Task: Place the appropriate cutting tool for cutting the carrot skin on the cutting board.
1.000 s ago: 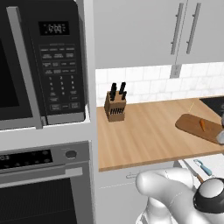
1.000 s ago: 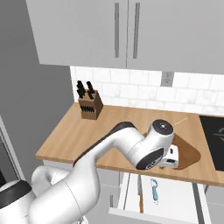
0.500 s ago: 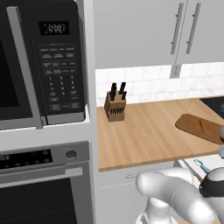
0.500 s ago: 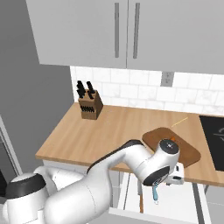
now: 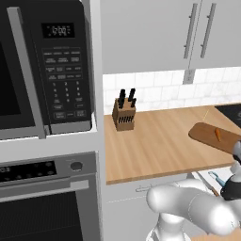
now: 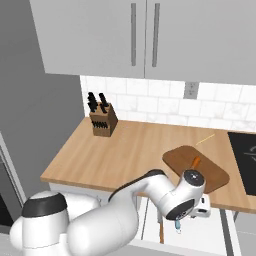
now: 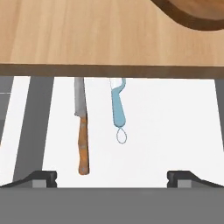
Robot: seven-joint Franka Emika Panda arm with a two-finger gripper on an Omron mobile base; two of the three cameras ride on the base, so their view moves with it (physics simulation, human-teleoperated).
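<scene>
The cutting tool (image 7: 118, 109), a short peeler with a light blue handle, lies in the open white drawer (image 7: 175, 122) below the counter edge. Its blue handle also shows under my hand as the peeler (image 6: 178, 226) and beside my wrist as the peeler (image 5: 218, 178). My gripper (image 7: 113, 178) hangs above the drawer, open, fingertips (image 7: 40, 177) wide apart and nothing between them. The brown cutting board (image 6: 210, 175) lies on the counter with the small orange carrot (image 6: 196, 162) on it. Board (image 5: 209, 136) and carrot (image 5: 217, 134) also show at the right edge.
A long knife with a brown handle (image 7: 82, 135) lies in the drawer left of the peeler. A wooden knife block (image 6: 103, 122) stands at the back of the light wood counter (image 6: 125, 155). Microwave (image 5: 47, 70) and oven (image 5: 47, 197) stand to the left.
My hand has come down from counter height beside the board to below the counter's front edge, over the open drawer. The board, carrot and peeler have not moved.
</scene>
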